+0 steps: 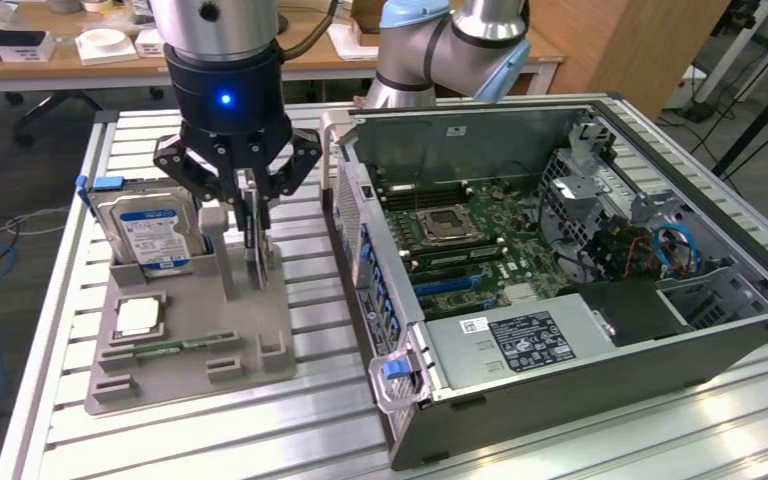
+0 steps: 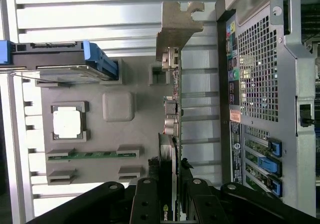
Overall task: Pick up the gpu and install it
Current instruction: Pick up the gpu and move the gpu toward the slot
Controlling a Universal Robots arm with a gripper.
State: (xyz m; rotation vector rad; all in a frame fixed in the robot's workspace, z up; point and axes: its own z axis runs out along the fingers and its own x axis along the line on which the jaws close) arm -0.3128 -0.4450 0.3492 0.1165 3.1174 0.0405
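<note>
Underneath it all, a slatted metal tabletop (image 1: 357,420), left and back edges in view. At the exterior view's right, an open computer case (image 1: 704,330) with its side panel off and its motherboard (image 1: 471,235) bared, the near corner just inside the frame. At the exterior view's left, just beside the case, a grey holder tray (image 1: 184,370). Over the tray, the gripper (image 1: 253,225), blue light glowing, with the arm above it running out of the picture. At the tray's back, a hard drive (image 1: 153,235) on edge, label print too small to read. Between the jaws, the gpu (image 1: 261,265), upright and seen edge-on, grasped from both sides; in the wrist view, black fingers (image 2: 147,199) pressed against either face, silver end bracket (image 2: 176,28) at the far end. Cooler block hard to make out from this angle. Lower edge down at the tray: seated or just lifted, impossible to tell. Toward the tray's front, a square processor (image 1: 137,315) in its recess and a narrow green memory stick (image 1: 177,347) standing on edge.
</note>
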